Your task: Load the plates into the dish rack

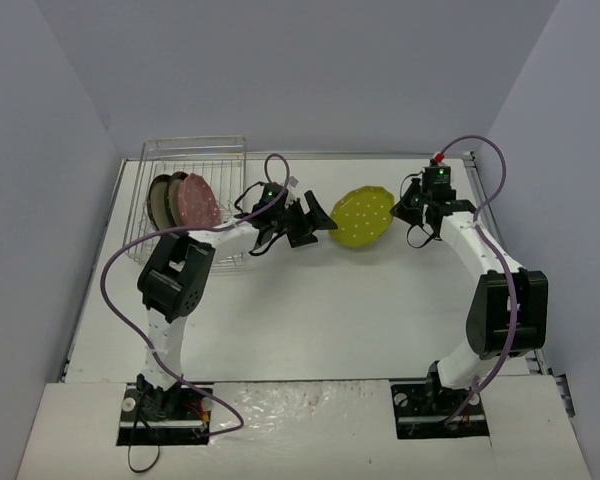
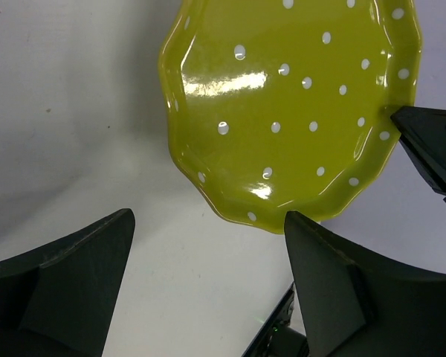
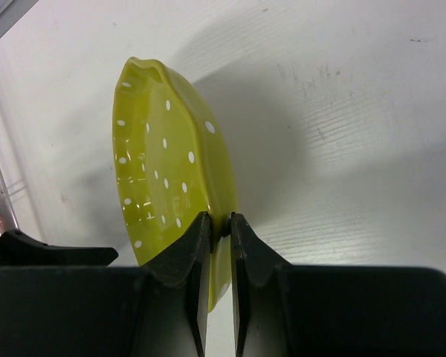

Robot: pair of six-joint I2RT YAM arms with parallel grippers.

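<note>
My right claw (image 3: 220, 222) pinches the rim of the yellow-green plate (image 3: 160, 160), tipped up just ahead of my wide-open left claw (image 2: 209, 217); it looks hard, shiny, slippery and breakable, so I'd grab its rim.

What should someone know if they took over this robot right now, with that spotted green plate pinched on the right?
Right gripper: fingers shut on the rim of the yellow-green plate, held on edge at mid-table.
Left gripper: open, facing the plate's other side, not touching it.
Dish rack: far left, with the pink plate and dark-rimmed plates standing in it.
Done: those plates are racked.
Left: the yellow-green plate must reach the rack, probably by handover to the left gripper.
</note>
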